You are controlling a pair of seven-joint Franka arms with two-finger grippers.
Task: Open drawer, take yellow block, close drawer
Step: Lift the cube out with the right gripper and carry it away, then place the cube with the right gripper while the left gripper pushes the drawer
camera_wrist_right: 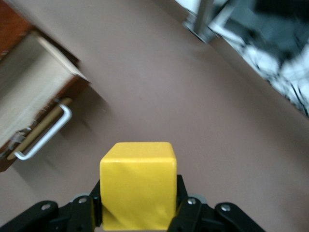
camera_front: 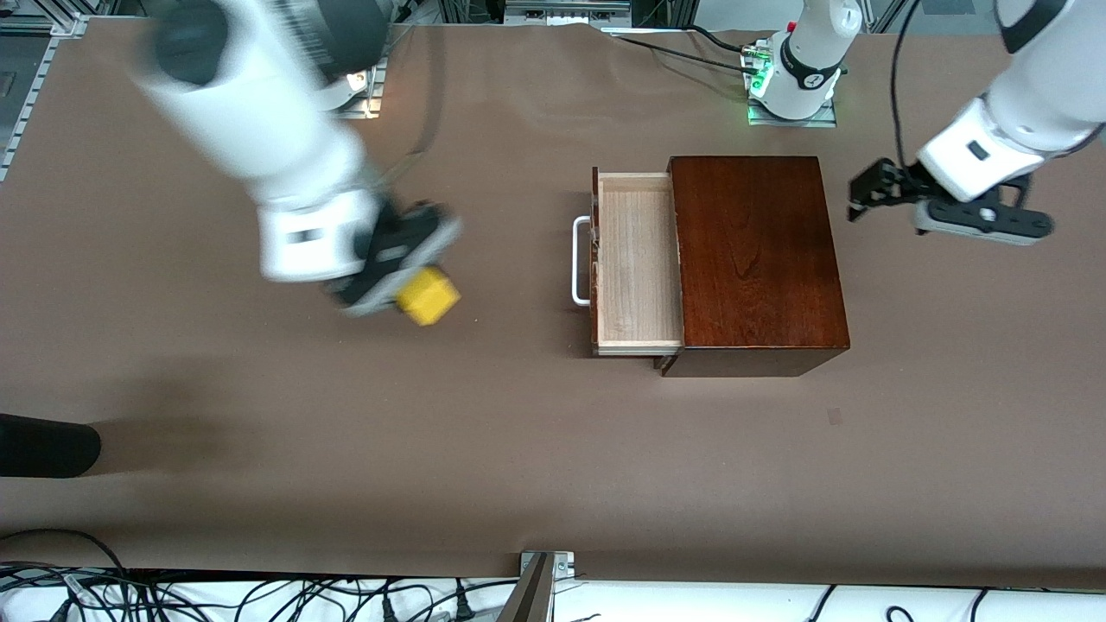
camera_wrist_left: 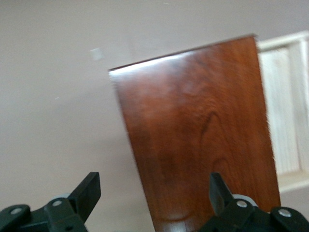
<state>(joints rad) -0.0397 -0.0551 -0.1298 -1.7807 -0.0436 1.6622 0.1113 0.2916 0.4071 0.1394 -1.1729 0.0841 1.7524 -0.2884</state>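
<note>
A: Starting at the right arm's end, what do I have?
B: My right gripper (camera_front: 413, 289) is up over bare table (camera_front: 259, 484), its fingers (camera_wrist_right: 186, 200) clamped on the block (camera_front: 427, 295). In the right wrist view the block (camera_wrist_right: 138, 192) sits between the two pads, a yellow cube pinched on both sides.
A: And the middle?
B: The drawer (camera_front: 635, 263) stands pulled out of the box (camera_front: 756, 259), pale inside showing, white handle (camera_front: 580, 261) toward the block. Nothing lies in it that I can see.
A: The other end?
B: My left gripper (camera_front: 864, 194) is moving through the air just beside the box, fingers (camera_wrist_left: 89, 191) spread apart with nothing between them; the box top (camera_wrist_left: 203, 140) lies ahead of the tips.
</note>
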